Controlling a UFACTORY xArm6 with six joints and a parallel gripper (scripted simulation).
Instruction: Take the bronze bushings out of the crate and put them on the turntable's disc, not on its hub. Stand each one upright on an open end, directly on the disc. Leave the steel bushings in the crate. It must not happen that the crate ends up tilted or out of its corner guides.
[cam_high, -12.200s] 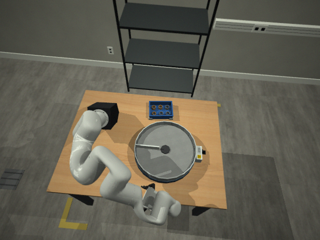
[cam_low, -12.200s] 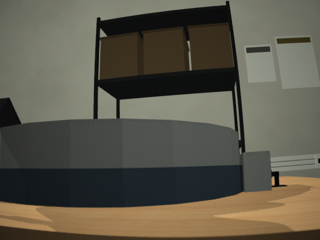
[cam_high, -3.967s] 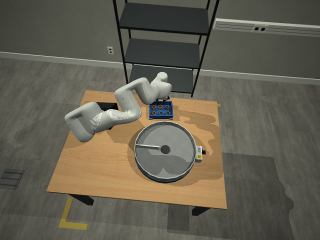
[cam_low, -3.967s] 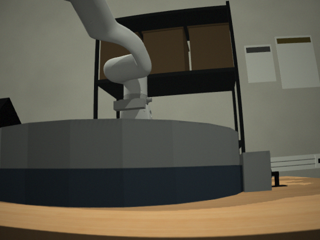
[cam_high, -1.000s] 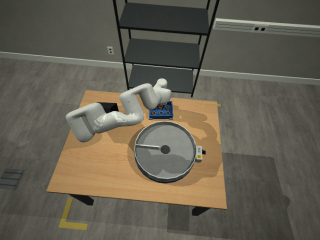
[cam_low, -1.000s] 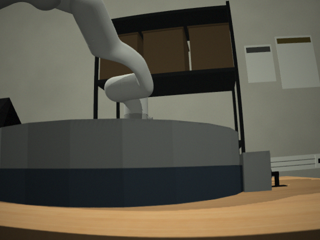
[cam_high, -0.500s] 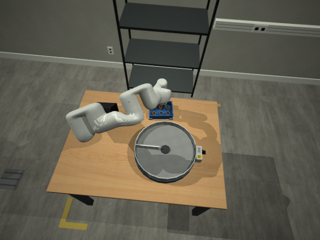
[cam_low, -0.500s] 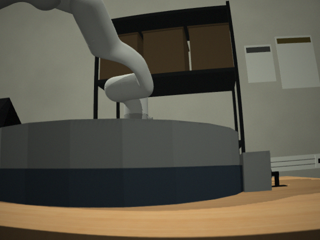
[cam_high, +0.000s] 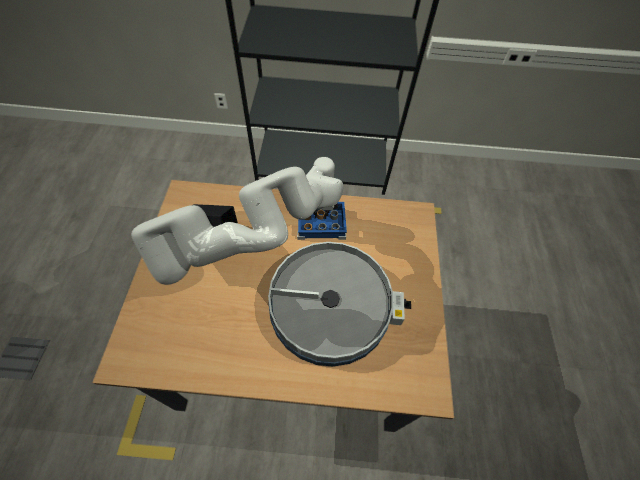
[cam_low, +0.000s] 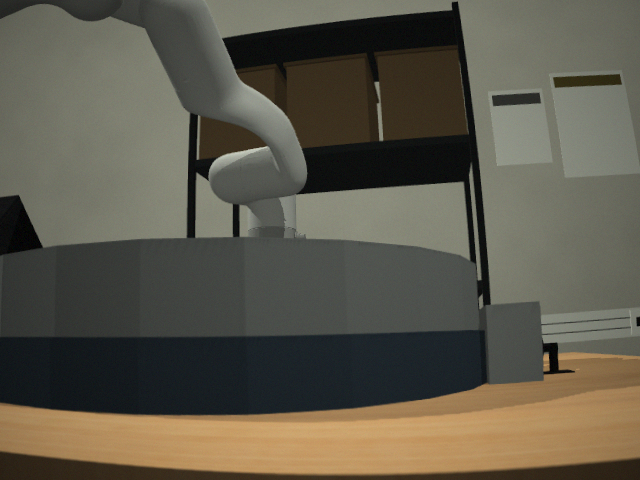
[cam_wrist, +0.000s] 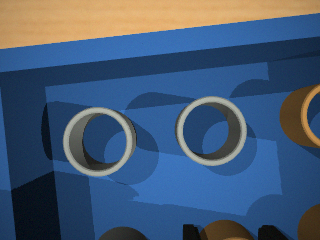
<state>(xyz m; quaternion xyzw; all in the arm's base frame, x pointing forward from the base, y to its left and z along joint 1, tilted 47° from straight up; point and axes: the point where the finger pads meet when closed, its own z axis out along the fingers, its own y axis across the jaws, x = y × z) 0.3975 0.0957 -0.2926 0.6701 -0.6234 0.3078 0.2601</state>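
The blue crate (cam_high: 320, 233) (cam_wrist: 150, 47) stands behind the turntable. In the wrist view two steel bushings (cam_wrist: 99, 141) (cam_wrist: 211, 130) stand upright in it, and a bronze bushing (cam_wrist: 295, 116) shows at the right edge. My gripper (cam_wrist: 230, 233) is down inside the crate, shut on a bronze bushing (cam_wrist: 225, 230) at the bottom edge, between the two dark fingertips. Another bronze bushing (cam_wrist: 311, 225) is at the bottom right. In the overhead view the arm hides the gripper. The turntable's grey disc (cam_high: 346, 273) surrounds the dark hub (cam_high: 330, 298).
The turntable has a raised rim (cam_high: 330, 248) (cam_low: 232, 289), a wiper bar (cam_high: 294, 293) and a control box (cam_high: 398, 307) (cam_low: 511, 341). A black box (cam_high: 217, 212) sits at the table's back left. A dark shelf rack (cam_high: 330, 103) stands behind the table.
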